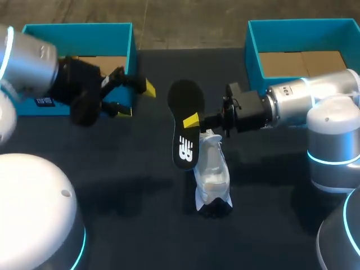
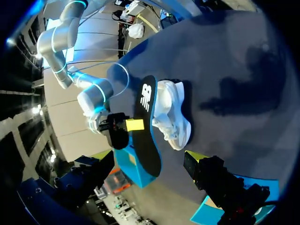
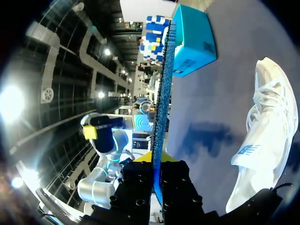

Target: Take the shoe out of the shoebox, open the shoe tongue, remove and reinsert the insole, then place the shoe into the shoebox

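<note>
**Head view: insole out and clamped in the right hand, shoe on the desk between two boxes**

Head view takes in the dark desk (image 1: 140, 230), with two teal boxes at its far side. The left shoebox (image 1: 79, 29) and the right shoebox (image 1: 253, 53) stand well apart, each showing a brown cardboard floor. The left arm (image 1: 28, 67) comes in over the left shoebox and hides part of it. The right arm (image 1: 304, 98) lies across the front of the right shoebox and reaches toward the middle.

The white shoe (image 1: 212, 180) lies on the desk between the boxes, outside both and nearer the robot than either. In the right wrist view the shoe (image 3: 262, 126) rests with its laces showing, off to one side of the fingers.

The black insole (image 1: 185, 124) is out of the shoe and held up in the air, well above the desk. Its lower end overlaps the shoe in the head view but is clear of it. The right hand (image 1: 194, 121) is clenched on the insole about halfway along. In its own view the insole (image 3: 164, 93) runs edge-on straight out from between the fingers of the right hand (image 3: 157, 161).

The left hand (image 1: 136, 100) is by the right wall of the left shoebox, its yellow-tipped fingers spread and holding nothing. From its wrist view the insole (image 2: 147, 126) and the shoe (image 2: 173, 117) appear side by side ahead of it.
</note>
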